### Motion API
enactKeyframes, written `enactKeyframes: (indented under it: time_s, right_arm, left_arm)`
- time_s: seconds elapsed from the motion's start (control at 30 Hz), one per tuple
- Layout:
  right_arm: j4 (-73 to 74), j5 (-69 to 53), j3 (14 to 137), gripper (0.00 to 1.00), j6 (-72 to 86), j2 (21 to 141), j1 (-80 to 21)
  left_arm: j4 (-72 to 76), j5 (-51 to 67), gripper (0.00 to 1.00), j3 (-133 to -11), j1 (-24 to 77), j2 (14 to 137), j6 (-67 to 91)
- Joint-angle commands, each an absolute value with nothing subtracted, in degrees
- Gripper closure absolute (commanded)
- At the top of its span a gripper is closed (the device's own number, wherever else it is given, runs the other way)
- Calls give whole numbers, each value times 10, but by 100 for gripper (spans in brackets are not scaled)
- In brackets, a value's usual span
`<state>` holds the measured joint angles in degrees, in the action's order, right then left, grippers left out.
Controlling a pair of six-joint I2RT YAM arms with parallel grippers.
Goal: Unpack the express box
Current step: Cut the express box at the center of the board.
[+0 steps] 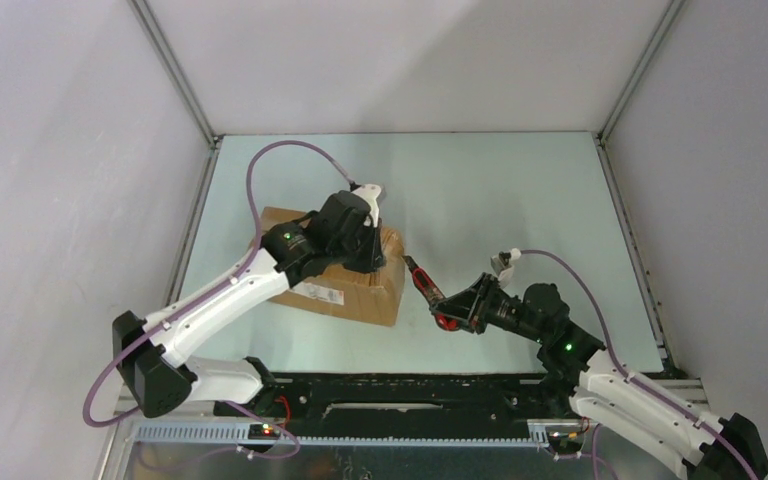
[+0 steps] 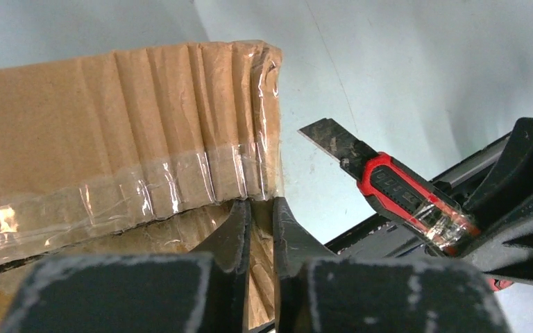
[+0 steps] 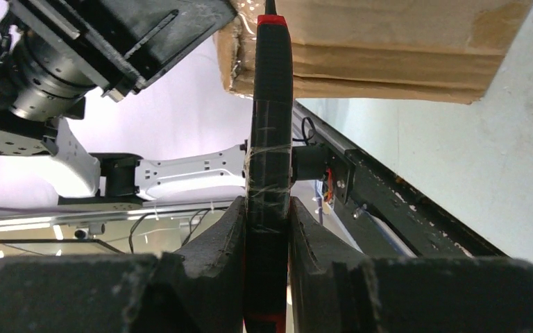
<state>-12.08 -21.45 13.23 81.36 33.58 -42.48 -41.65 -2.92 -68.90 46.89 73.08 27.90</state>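
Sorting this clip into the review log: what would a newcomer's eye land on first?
The utility knife, red and black with its blade out, is clamped in the right hand. It points at the right end of the express box, which lies left of centre. The left hand sits at that taped end, its fingers almost together.
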Motion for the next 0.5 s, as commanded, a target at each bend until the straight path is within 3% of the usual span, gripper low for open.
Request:
enactKeyframes:
  time_s: [0.0,0.47]
  right_arm:
    - [-150,-236,161,100,795,343,-422]
    - [-226,-269,150,100,810,353,-422]
  left_arm:
    - [-524,15,99,-678,468,740,245]
    - [-516,107,100,-691,467,716,221]
